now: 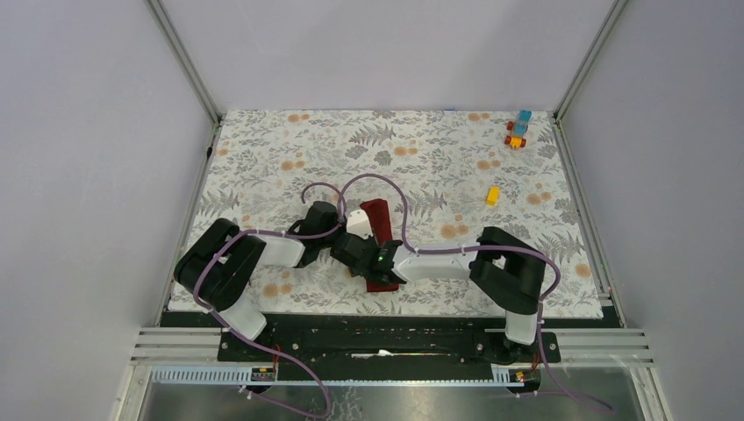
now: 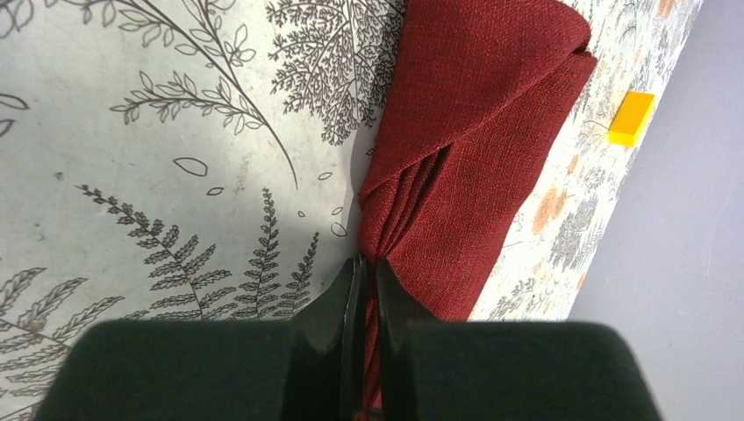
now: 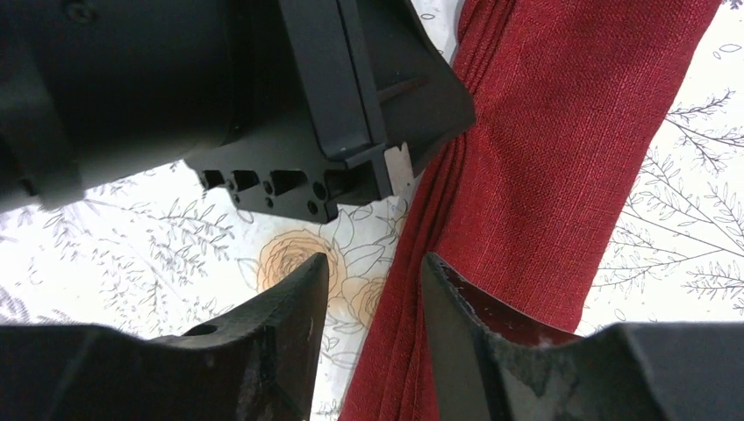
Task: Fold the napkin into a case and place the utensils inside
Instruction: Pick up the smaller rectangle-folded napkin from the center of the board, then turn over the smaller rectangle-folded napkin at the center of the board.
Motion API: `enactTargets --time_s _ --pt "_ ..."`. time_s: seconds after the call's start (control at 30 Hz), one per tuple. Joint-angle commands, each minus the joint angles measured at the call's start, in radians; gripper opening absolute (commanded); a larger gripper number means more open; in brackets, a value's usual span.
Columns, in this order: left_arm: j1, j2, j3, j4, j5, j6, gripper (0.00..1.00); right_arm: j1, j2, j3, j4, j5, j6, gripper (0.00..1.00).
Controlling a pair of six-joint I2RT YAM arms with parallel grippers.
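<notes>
The dark red napkin [image 1: 377,213] lies folded into a narrow long strip on the floral table mat, between the two arms. My left gripper [image 2: 368,267] is shut on the bunched layers at the napkin's [image 2: 474,132] left long edge. My right gripper [image 3: 373,267] is open, its jaws straddling the same layered edge of the napkin [image 3: 561,149] close to the left gripper's body [image 3: 263,88]. In the top view both grippers, left [image 1: 354,248] and right [image 1: 382,260], meet over the strip's near half. The fork and knife are not in view.
A yellow block [image 1: 493,195] lies on the mat to the right and also shows in the left wrist view [image 2: 632,118]. An orange and blue block cluster [image 1: 518,130] sits at the far right corner. Metal frame posts and grey walls bound the mat [image 1: 289,149].
</notes>
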Motion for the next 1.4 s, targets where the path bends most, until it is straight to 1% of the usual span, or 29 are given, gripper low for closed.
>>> enactTargets --time_s 0.0,0.17,0.3,0.4,0.6,0.7,0.87,1.03,1.07,1.13,1.17,1.27,1.3,1.37 --pt "0.016 0.028 -0.045 -0.111 -0.027 0.037 0.00 0.024 0.054 0.061 -0.096 0.158 0.037 0.50" --pt "0.029 0.027 -0.055 -0.099 -0.018 0.041 0.00 0.038 -0.007 0.027 -0.038 0.091 -0.019 0.54" --pt "0.035 0.031 -0.070 -0.074 -0.004 0.033 0.00 0.038 -0.141 -0.083 0.072 0.032 -0.041 0.60" --pt "0.037 0.033 -0.080 -0.062 0.006 0.023 0.00 0.036 -0.176 -0.123 0.115 0.031 -0.094 0.63" --pt "0.042 0.029 -0.083 -0.066 0.022 0.006 0.00 0.027 -0.068 -0.059 0.024 0.089 -0.105 0.63" --pt "0.044 0.024 -0.082 -0.077 0.023 -0.005 0.00 0.028 -0.027 -0.046 0.028 0.097 -0.101 0.60" --pt "0.046 0.025 -0.078 -0.101 0.023 -0.016 0.00 0.040 0.038 -0.010 0.020 0.136 -0.092 0.51" --pt "0.048 0.014 -0.079 -0.119 0.014 -0.026 0.00 0.059 0.111 0.041 -0.043 0.219 -0.051 0.49" --pt "0.049 0.008 -0.078 -0.124 0.014 -0.026 0.00 0.065 0.124 0.052 -0.065 0.251 -0.033 0.45" --pt "0.049 -0.009 -0.077 -0.140 0.006 -0.022 0.00 0.073 0.139 0.062 -0.091 0.295 -0.002 0.25" --pt "0.049 -0.020 -0.076 -0.148 0.003 -0.019 0.00 0.073 0.140 0.064 -0.095 0.307 0.010 0.17" --pt "0.055 -0.083 -0.063 -0.201 -0.008 0.014 0.00 0.072 0.112 0.057 -0.085 0.319 0.022 0.00" --pt "0.062 -0.117 -0.056 -0.222 -0.008 0.035 0.04 0.070 0.087 0.040 -0.061 0.305 0.021 0.00" --pt "0.081 -0.209 -0.044 -0.292 -0.024 0.086 0.28 0.061 0.020 -0.019 0.044 0.217 -0.013 0.00"
